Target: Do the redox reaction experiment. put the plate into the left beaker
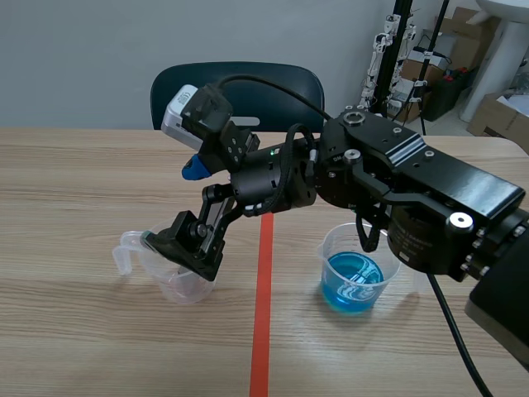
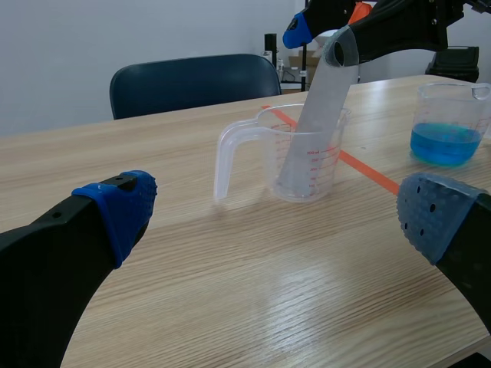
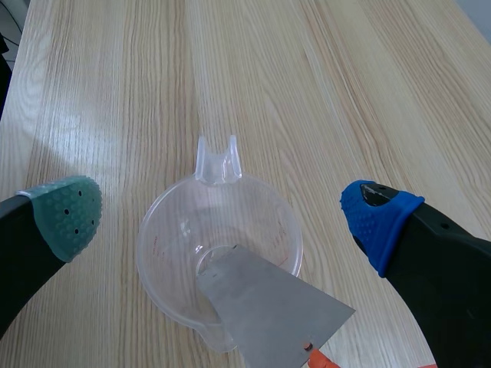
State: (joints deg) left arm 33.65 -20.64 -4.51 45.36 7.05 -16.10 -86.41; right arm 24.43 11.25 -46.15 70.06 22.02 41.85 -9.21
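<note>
I see the thin grey metal plate (image 2: 318, 115) standing tilted inside the clear plastic beaker with a handle (image 2: 334, 165). Its lower end is down near the bottom and its upper end is up by my right tool (image 3: 224, 211), whose fingers are spread wide on either side, pads off the plate. My left tool (image 2: 276, 215) is spread too, holding nothing and facing the beaker. The beaker's red graduations are too small to read. A second clear beaker of blue liquid (image 1: 355, 277) stands well apart across the orange-red line, and plain wooden desk (image 1: 83, 182) runs between them.
</note>
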